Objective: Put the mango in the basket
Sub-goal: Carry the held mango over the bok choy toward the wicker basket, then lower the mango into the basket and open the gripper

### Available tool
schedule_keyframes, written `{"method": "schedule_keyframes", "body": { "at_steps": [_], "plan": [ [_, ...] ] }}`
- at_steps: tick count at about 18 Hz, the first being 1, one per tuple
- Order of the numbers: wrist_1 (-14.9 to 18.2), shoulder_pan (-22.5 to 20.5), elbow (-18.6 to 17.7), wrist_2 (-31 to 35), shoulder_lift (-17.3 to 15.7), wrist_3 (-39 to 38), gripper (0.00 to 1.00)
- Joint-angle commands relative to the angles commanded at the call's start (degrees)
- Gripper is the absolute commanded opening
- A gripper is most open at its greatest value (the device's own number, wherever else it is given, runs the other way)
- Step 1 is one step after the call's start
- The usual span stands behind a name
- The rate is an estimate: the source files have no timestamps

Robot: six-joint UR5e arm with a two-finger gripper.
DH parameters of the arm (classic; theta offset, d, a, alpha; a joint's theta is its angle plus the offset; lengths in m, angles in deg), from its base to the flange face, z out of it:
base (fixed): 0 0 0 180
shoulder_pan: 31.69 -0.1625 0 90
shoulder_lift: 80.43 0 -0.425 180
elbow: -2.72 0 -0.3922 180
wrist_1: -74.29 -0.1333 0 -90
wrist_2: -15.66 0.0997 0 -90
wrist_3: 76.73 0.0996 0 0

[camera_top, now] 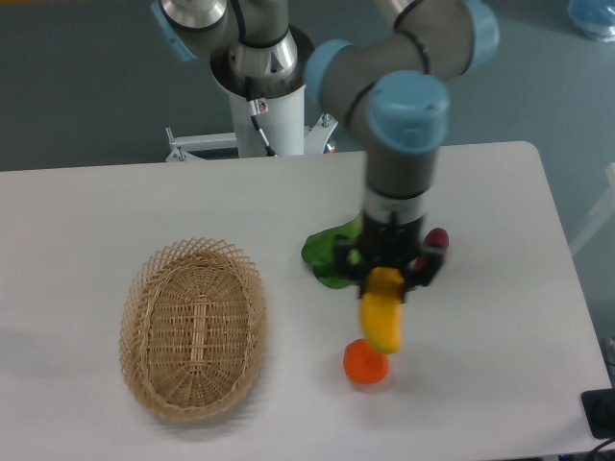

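The mango (pixel 382 315) is a yellow elongated fruit hanging upright from my gripper (pixel 386 279), which is shut on its upper end and holds it above the table. Its lower end hangs just over the round orange (pixel 365 362). The woven wicker basket (pixel 192 328) lies on the table at the left, a good way from the gripper, with nothing in it.
A green leafy vegetable (pixel 330 252) lies behind the gripper to the left. A purple-red sweet potato (pixel 437 239) shows partly behind the gripper on the right. The arm's base (pixel 259 86) stands at the table's back edge. A dark object (pixel 599 413) sits at the right edge.
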Motion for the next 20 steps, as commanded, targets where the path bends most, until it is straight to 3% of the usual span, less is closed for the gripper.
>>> {"method": "schedule_keyframes", "body": {
  "at_steps": [5,9,10,11,13,18,20],
  "plan": [
    [-2.3,7.7,-4.5,-0.1,-0.5,-6.0,0.56],
    [-2.6,12.6,-4.8,0.0,3.4,-8.1,0.57],
    [-3.5,13.4,-4.7,0.1,4.6,-8.1,0.57],
    [-6.7,14.3,-4.9,0.3,6.3,-7.9,0.57],
    [-9.4,15.4,-5.0,0.7,7.8,-7.5,0.57],
    [-9.8,15.6,-6.3,0.8,8.3,-5.3,0.57],
    [-9.8,15.6,-6.3,0.8,8.3,-5.3,0.69]
  ]
}}
